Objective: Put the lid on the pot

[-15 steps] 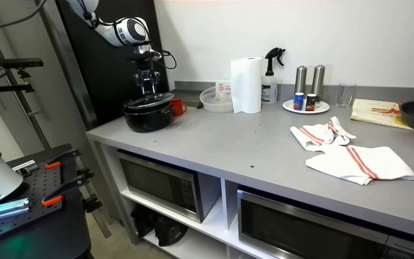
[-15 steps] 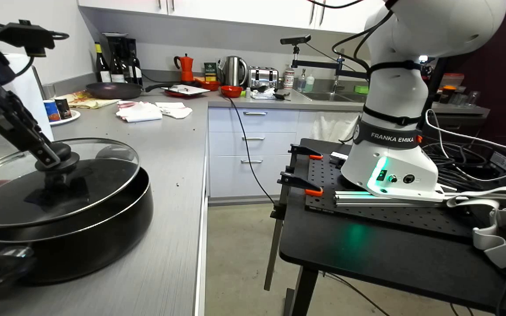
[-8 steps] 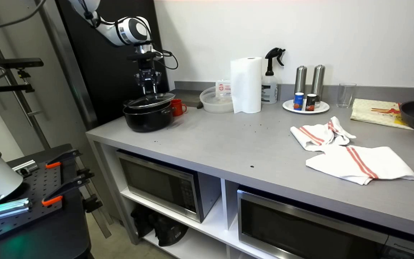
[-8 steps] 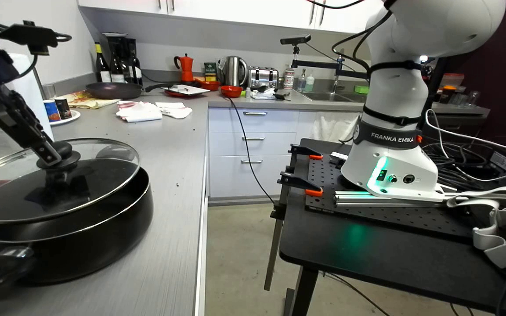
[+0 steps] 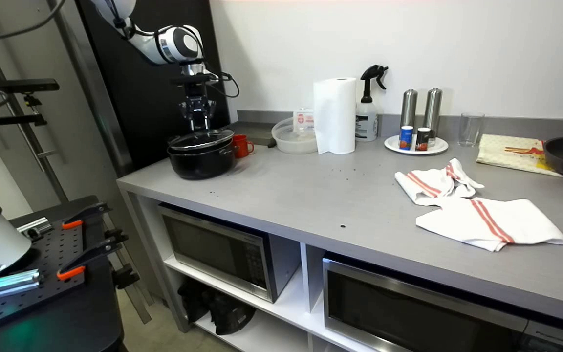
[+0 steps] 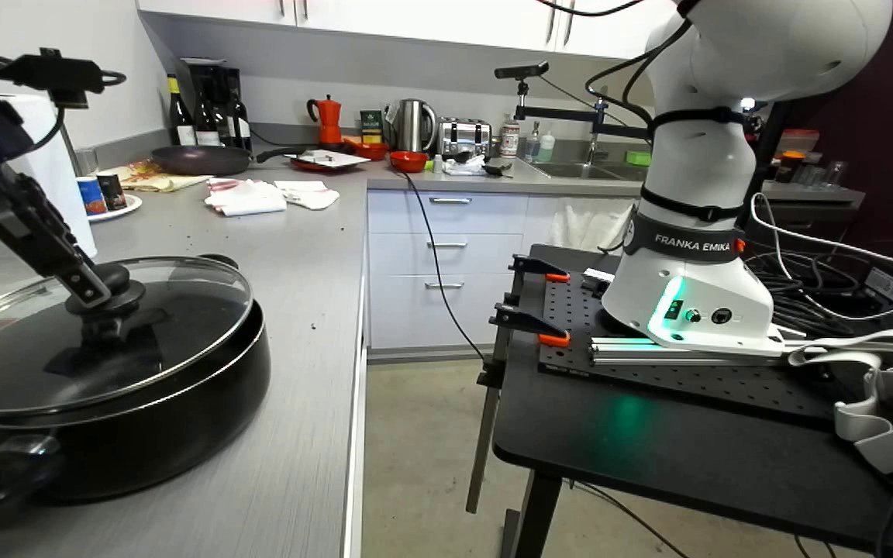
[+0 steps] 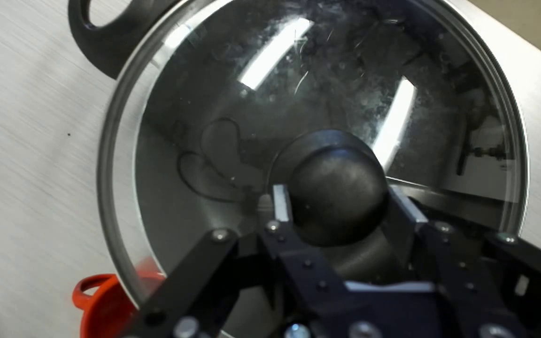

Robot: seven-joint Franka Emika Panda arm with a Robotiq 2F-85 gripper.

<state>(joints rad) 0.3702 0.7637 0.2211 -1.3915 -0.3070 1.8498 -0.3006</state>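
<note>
The black pot (image 5: 198, 164) stands on the counter's left end in an exterior view, and it also shows in an exterior view (image 6: 183, 446). The glass lid (image 5: 202, 140) with a black knob (image 6: 109, 291) lies just over the pot's rim, slightly tilted. A dark gap shows under its side towards the red mug. My gripper (image 5: 199, 124) points down with its fingers on both sides of the knob. In the wrist view the gripper (image 7: 341, 202) is shut on the knob, and the lid (image 7: 223, 103) hides most of the pot. One pot handle (image 7: 104, 42) sticks out.
A red mug (image 5: 242, 145) stands close beside the pot. Behind are a clear plastic bowl (image 5: 289, 142), a paper towel roll (image 5: 335, 117) and a spray bottle (image 5: 367, 120). White towels (image 5: 491, 220) lie further right. The counter's front edge (image 6: 357, 387) runs near the pot.
My gripper and the lid have moved down and slightly left in an exterior view. The lid is now closer to the pot's rim and less tilted. The pot has not moved.
</note>
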